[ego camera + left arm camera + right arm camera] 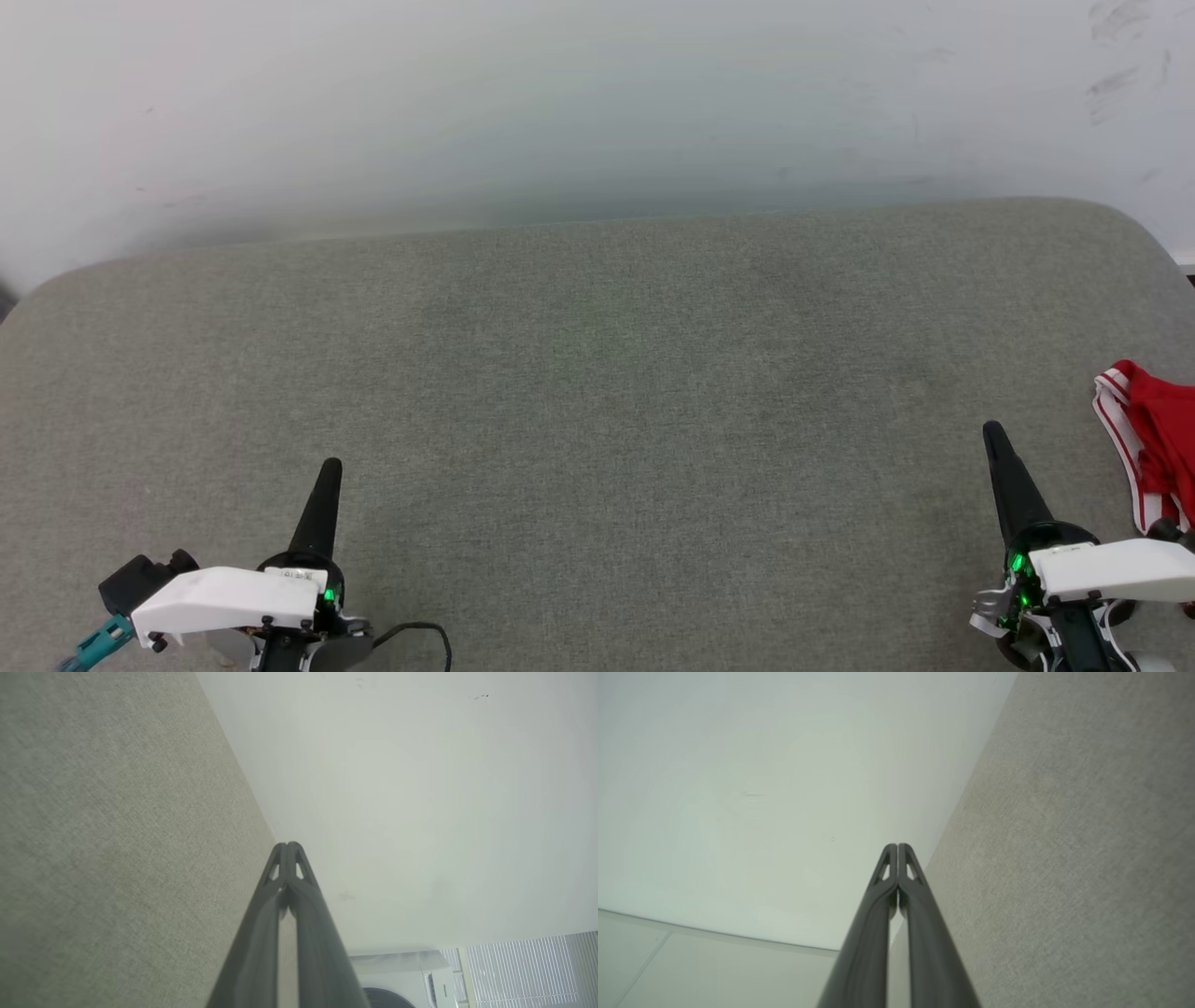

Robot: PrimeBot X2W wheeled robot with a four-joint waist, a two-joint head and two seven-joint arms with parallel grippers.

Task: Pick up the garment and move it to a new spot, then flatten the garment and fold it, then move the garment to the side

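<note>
Lying beside right hand (995,433): garment (1156,446)

Red trim on grey-green, and your hardware in black and white.

Your garment (1167,439) is bright red, edged with a white band that carries thin red stripes. The padded surface (597,373) is a muted grey-green with a fine woven fleck. The wall (560,93) is off-white with faint dark smudges at its upper right. Your left gripper (330,467) and right gripper (993,431) are black towards the tip and white at the wrist, each with a green glow. The connector (103,642) is teal, the washing machine (402,970) white, and the blinds (514,970) are finely slatted white.
</note>
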